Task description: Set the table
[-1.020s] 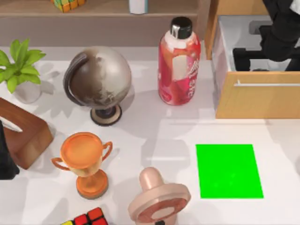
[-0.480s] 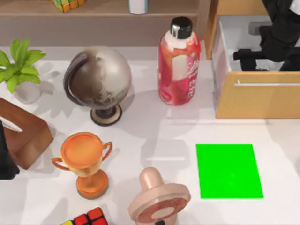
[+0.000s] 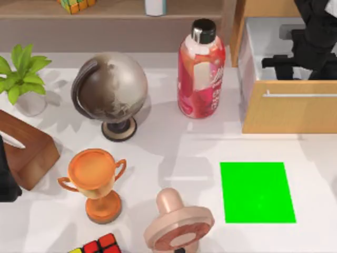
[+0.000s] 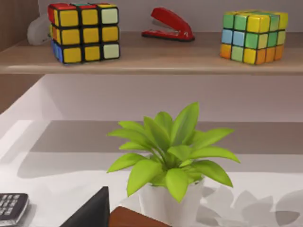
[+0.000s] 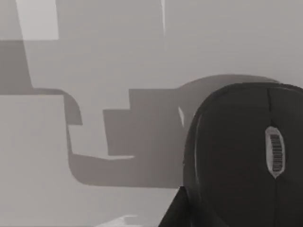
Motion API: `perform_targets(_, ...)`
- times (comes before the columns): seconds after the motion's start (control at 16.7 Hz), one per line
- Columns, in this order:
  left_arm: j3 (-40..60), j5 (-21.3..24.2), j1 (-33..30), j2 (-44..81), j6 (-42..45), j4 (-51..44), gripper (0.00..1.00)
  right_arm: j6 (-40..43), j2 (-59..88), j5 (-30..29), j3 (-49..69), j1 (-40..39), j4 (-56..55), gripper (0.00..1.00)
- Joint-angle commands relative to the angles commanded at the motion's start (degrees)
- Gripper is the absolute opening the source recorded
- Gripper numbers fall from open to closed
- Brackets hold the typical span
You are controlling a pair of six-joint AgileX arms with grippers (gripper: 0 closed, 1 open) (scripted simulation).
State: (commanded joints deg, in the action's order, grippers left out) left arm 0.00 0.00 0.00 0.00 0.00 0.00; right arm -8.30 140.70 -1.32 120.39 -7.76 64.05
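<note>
Right gripper (image 3: 287, 66) reaches down into the open wooden drawer (image 3: 287, 113) at the white table's (image 3: 174, 153) far right; whether its fingers are spread I cannot tell. Just beside it lies a black mouse (image 5: 246, 156). Left arm (image 3: 6, 182) sits parked at the left edge.

Globe (image 3: 111, 89) left of bottle (image 3: 201, 71) — drawer (image 3: 287, 108) right.

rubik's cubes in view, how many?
3. Two sit on the shelf: a dark-framed cube and a pastel cube, either side of the red stapler. A third cube lies at the table's front edge, partly cut off.
</note>
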Motion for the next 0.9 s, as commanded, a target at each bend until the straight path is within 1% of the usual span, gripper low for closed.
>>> perform_targets(0.54, 0.00, 0.00, 0.00, 0.00, 0.00, 0.00, 1.00, -0.08, -0.08, 0.02, 0.00, 0.06, 0.01, 0.00)
perform_targets(0.9, 0.00, 0.00, 0.00, 0.00, 0.00, 0.00, 1.00, -0.75, -6.71, -1.12, -2.16, -0.55, 1.35, 0.00)
